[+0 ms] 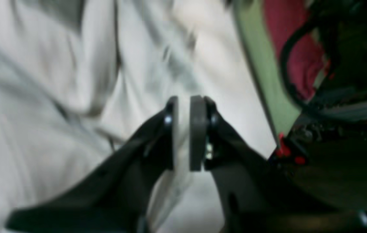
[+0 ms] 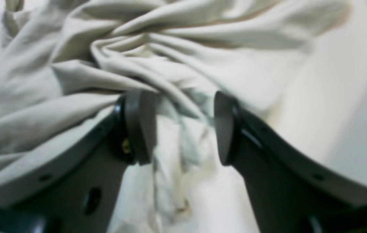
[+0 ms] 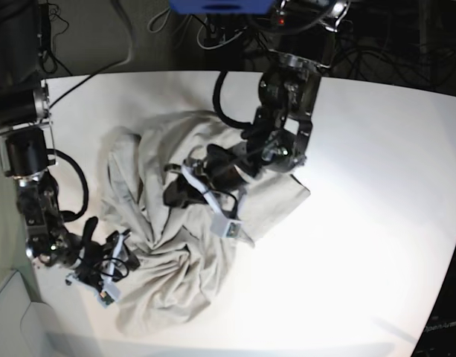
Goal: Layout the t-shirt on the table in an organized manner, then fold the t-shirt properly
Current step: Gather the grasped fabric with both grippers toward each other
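- T-shirt (image 3: 175, 245) crumpled in a heap on the white bench (image 3: 376, 186), left of centre in base view, folds radiating from a bunched middle; not laid flat yet.
- Left gripper (image 1: 183, 132) over upper middle of heap; jaws nearly closed, only a thin slit between the pads. Pale strip in the slit, could be pinched cloth, blurred, cannot tell for sure.
- Right gripper (image 2: 183, 129) at lower-left edge of heap in base view; jaws roughly half open, straddling a ridge of cloth, pads not pressing it, nothing gripped.
- Key relation: cloth directly under and ahead of both sets of jaws; ridge runs away from right jaws toward the twisted knot of folds. Right arm nearer the hem-side edge, left arm nearer the centre.
- Likely step: gathering two hold points to lift and spread; early in task.
- Long axis of shirt not readable; collar and sleeves cannot be picked out in the bunch.
- Left wrist view motion-blurred; left arm (image 3: 280, 126) covers part of the shirt in base view.
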